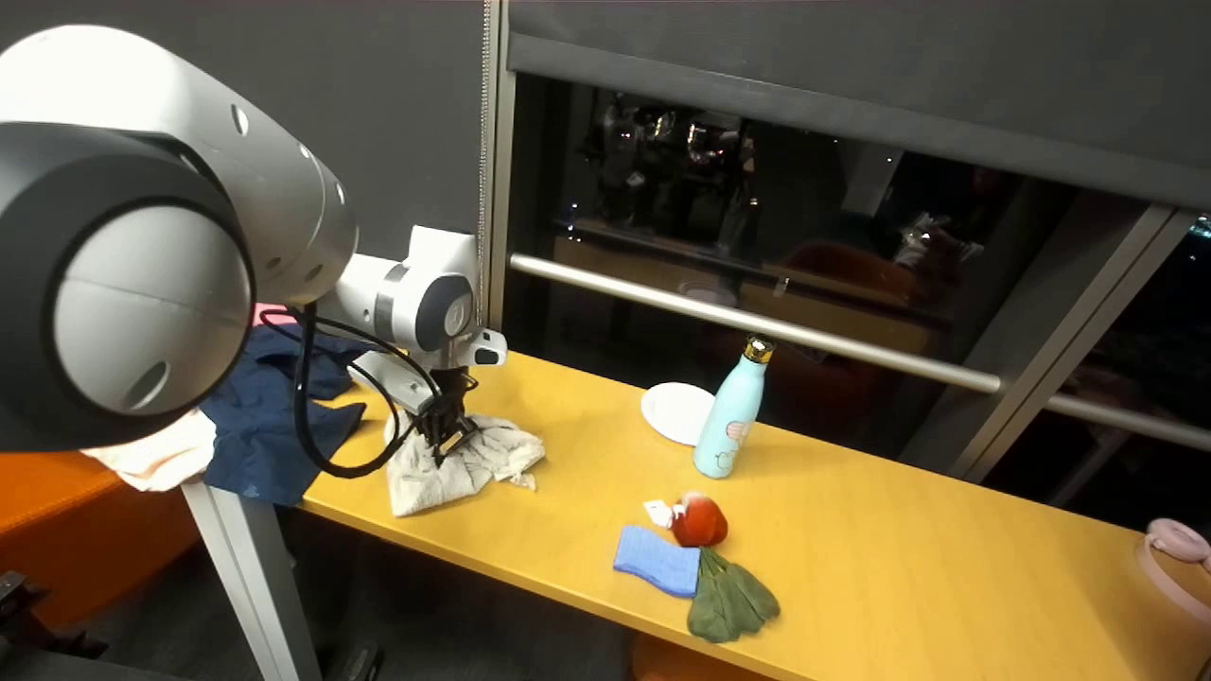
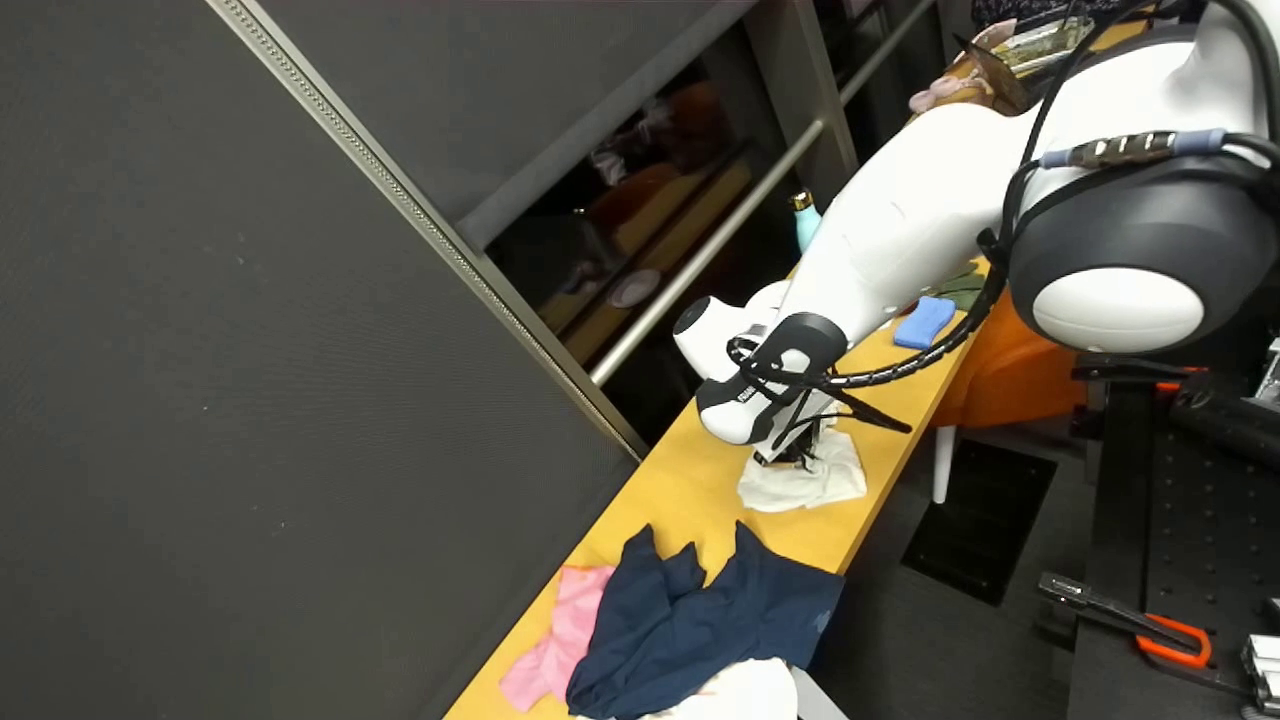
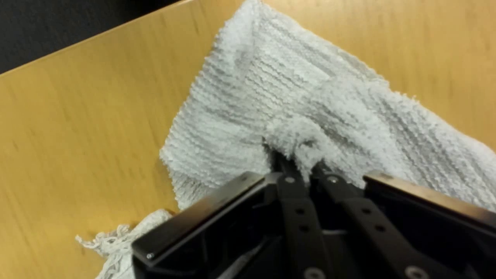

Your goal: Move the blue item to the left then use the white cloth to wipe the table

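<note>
The white cloth (image 1: pixel 506 449) lies crumpled on the yellow table (image 1: pixel 568 473); it also shows in an exterior view (image 2: pixel 800 487) and in the wrist view (image 3: pixel 228 124). My gripper (image 3: pixel 296 164) is shut on a bunched fold of the cloth, low over the table. The fingertips are partly buried in the fabric. A dark blue garment (image 1: pixel 270 407) lies at the table's end beside the cloth and also shows in an exterior view (image 2: pixel 690 625). A light blue block (image 1: pixel 658 561), like a sponge, lies farther along the table.
A green cloth item (image 1: pixel 730 598) and a red item (image 1: pixel 700 520) lie by the blue block. A turquoise bottle (image 1: pixel 733 416) and a white plate (image 1: pixel 674 412) stand near the window. Pink cloth (image 2: pixel 560 640) lies beside the garment. A metal rail (image 1: pixel 757 322) runs behind the table.
</note>
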Motion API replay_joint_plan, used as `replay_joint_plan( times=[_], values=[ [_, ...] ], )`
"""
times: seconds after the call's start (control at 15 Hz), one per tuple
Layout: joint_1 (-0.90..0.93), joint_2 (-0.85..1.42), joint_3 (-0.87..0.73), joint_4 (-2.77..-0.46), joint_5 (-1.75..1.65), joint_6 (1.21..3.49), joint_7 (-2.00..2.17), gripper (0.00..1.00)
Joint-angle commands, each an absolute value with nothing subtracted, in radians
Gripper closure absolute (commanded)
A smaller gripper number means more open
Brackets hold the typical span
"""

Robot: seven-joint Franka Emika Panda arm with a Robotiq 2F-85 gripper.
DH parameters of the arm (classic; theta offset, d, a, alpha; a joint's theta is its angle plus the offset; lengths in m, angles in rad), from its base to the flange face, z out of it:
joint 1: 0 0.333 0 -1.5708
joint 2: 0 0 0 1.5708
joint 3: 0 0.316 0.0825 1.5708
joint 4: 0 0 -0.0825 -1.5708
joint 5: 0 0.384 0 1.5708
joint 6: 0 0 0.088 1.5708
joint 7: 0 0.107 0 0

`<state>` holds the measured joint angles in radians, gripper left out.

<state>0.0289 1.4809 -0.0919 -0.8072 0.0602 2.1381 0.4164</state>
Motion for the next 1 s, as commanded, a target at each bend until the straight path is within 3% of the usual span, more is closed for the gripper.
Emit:
replay_joint_plan(
  times=[0.0, 0.4, 0.93],
  values=[
    [0.062, 1.521, -0.080, -0.787, 0.047, 2.166, 0.421, 0.98],
    [0.056, 1.518, -0.095, -0.763, 0.044, 2.177, 0.421, 0.98],
    [0.040, 1.484, -0.092, -0.849, 0.048, 2.478, 0.391, 0.98]
  ],
)
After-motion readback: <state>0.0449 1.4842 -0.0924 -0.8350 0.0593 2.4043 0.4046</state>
